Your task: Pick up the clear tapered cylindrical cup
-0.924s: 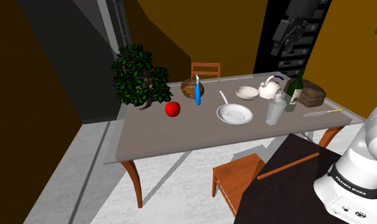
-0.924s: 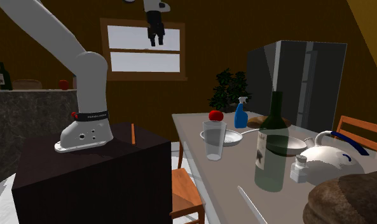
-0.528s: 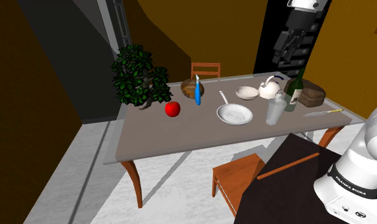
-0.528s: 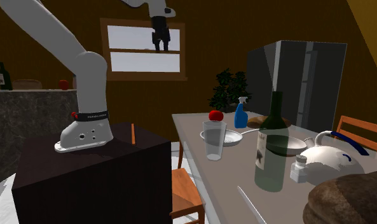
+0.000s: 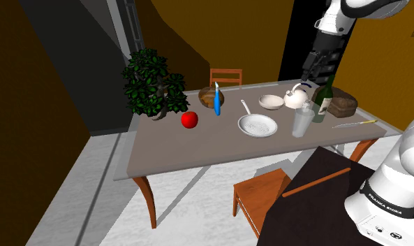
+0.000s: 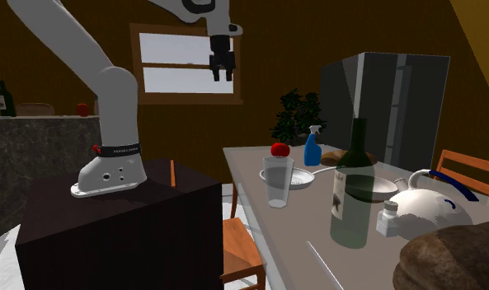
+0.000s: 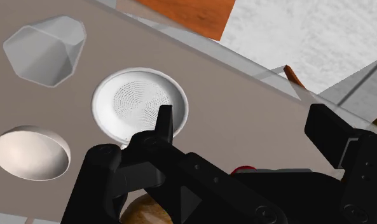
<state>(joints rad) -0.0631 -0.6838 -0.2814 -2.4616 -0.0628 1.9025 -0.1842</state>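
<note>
Here the cup (image 5: 301, 123) stands between pan (image 5: 257, 126) and bottle (image 5: 325, 99).

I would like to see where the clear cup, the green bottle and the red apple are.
clear cup (image 6: 277, 183): second exterior view, middle of its side wall.
green bottle (image 6: 352, 206): second exterior view, middle of its body.
red apple (image 5: 189, 119): shoulder view, middle of its front.

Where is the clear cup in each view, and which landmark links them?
Shoulder view: cup on the table, just right of the white pan.
Second exterior view: cup near the table's left edge, in front of the pan.
Wrist view: cup beside the pan, not touching it.
Shared landmark: the white pan.
</note>
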